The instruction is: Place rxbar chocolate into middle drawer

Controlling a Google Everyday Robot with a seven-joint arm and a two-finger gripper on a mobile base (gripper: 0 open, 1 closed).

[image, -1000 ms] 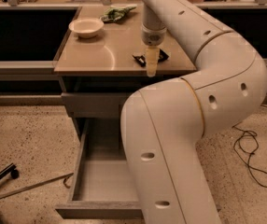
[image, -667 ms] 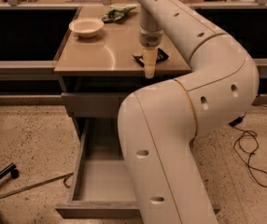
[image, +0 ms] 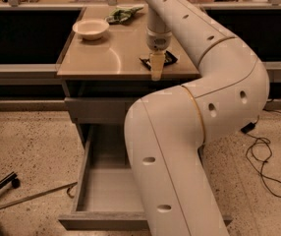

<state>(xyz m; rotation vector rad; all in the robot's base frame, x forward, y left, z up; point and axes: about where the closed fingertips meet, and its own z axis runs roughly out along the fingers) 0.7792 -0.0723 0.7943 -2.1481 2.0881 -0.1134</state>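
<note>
1. Rxbar chocolate (image: 169,58): black wrapper, lying flat on the counter (image: 106,58) near the front edge, toward the front right corner. Its middle is hidden behind the end effector.
2. End effector (image: 156,73): pale yellow, pointing straight down over the bar, its tip close to the counter's front edge. Whether it is spread, pressed together or pinching the bar cannot be told.
3. Arm (image: 219,82): white and jointed. It comes down from the back right corner to the end effector, and its large lower segment fills the foreground.
4. Middle drawer (image: 85,173): grey, pulled well out below the counter's front edge. The arm covers its right half.
5. Upper drawer front (image: 98,109): grey, closed, directly under the counter's front edge.
6. White bowl (image: 91,28): upright, near the back left corner.
7. Green snack bag (image: 123,14): at the back edge, right of the bowl and well apart from the bar.
8. Black cable (image: 266,166): looped on the speckled floor, right of the counter.
</note>
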